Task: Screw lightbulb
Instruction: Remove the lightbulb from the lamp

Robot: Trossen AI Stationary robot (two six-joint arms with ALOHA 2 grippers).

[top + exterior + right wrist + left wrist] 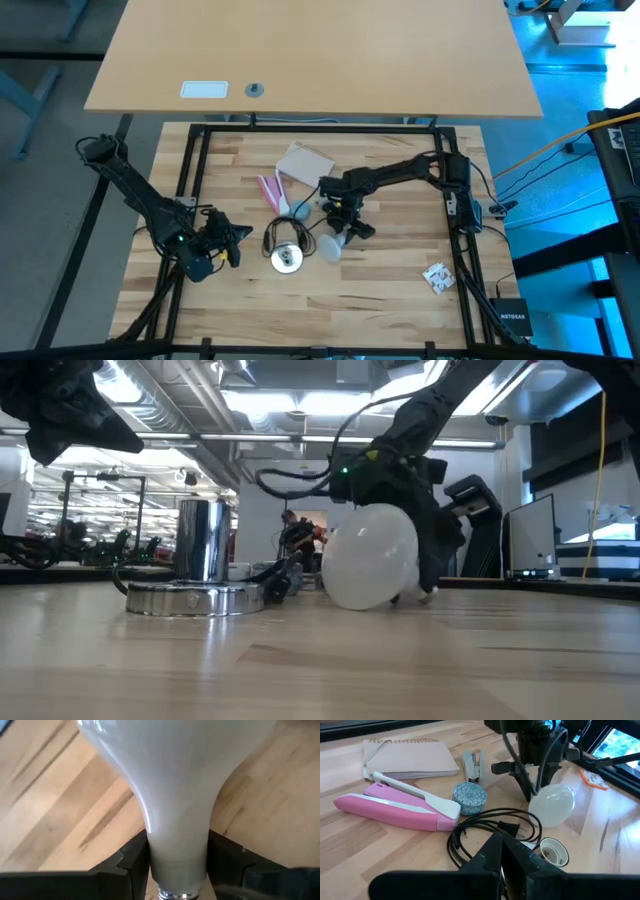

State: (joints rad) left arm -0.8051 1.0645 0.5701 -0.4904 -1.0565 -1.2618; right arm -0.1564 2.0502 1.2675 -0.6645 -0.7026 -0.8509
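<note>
Whitish lightbulb (331,246) lies on counter (380,290) beside socket base (288,259); we see right gripper (343,229) fingers (127,865) clamped on its neck. Left gripper (226,243) waits near cord (485,822), fingers pressed together, holding nothing.

Bright, even indoor lighting comes from ceiling strip lights (280,400) seen in the low view. The lightbulb (368,568) shows soft white glare on its dome, and beside it the chrome lamp socket (203,540) mirrors the room. Shadows on the wooden table (390,270) are faint. In the right wrist view the bulb is close and slightly soft. A blue cast tints the floor right of the table.
</note>
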